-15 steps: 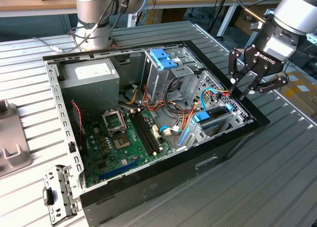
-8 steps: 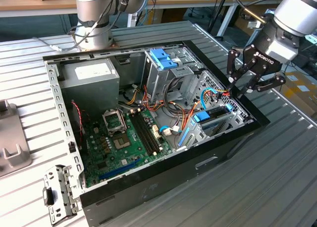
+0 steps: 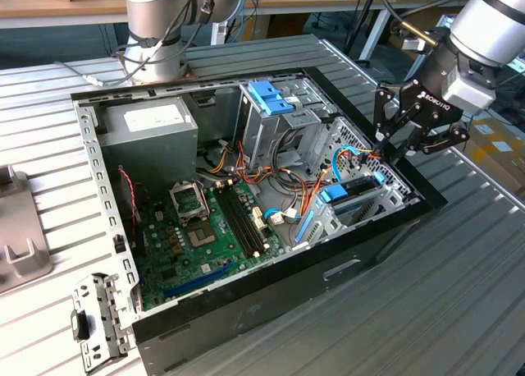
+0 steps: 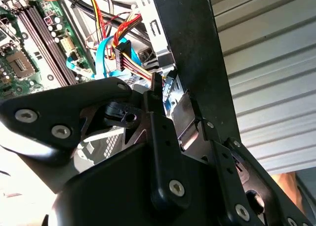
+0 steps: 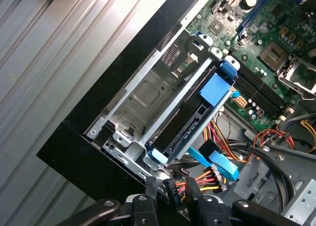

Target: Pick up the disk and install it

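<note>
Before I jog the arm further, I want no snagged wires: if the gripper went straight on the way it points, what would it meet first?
Probably the bundle of red, yellow and orange cables just ahead of the gripper, beside the drive cage; depth is unclear.

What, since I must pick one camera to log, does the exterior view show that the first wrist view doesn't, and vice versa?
Exterior view: power supply, blue bracket atop the upper cage, arm base. First wrist view: bare metal slot in the lower bay. Both: disk in that bay, motherboard, gripper.

Legible text on the gripper: "ROBOTIQ"
</note>
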`<state>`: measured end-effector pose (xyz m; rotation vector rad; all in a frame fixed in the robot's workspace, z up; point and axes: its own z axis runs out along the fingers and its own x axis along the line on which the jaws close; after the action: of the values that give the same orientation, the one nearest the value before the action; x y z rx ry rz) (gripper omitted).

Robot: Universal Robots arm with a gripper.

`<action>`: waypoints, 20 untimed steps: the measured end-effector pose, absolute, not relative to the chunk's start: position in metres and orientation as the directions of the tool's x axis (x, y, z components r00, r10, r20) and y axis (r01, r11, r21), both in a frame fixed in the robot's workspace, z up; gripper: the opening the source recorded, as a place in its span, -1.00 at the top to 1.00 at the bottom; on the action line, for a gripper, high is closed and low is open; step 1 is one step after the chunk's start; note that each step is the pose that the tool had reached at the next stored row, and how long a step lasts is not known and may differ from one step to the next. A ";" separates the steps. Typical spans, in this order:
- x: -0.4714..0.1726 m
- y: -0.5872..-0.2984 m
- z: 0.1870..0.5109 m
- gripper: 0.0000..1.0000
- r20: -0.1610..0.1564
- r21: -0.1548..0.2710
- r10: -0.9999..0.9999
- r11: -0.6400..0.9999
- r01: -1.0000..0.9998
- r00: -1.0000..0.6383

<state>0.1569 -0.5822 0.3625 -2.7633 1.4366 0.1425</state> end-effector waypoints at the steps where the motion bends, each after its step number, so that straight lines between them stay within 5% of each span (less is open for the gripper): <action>1: 0.157 -0.582 0.362 0.25 -0.092 0.021 -0.813 -0.578 -0.815 0.575; 9: 0.157 -0.582 0.361 0.25 -0.092 0.021 -0.800 -0.597 -0.802 0.593; 11: 0.157 -0.582 0.361 0.42 -0.092 0.021 -0.800 -0.597 -0.802 0.593; 12: 0.157 -0.582 0.361 0.66 -0.092 0.021 -0.799 -0.598 -0.802 0.594; 20: 0.157 -0.582 0.361 0.66 -0.092 0.021 -0.799 -0.598 -0.801 0.595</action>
<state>0.1569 -0.5824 0.3614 -2.7844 1.3969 0.1433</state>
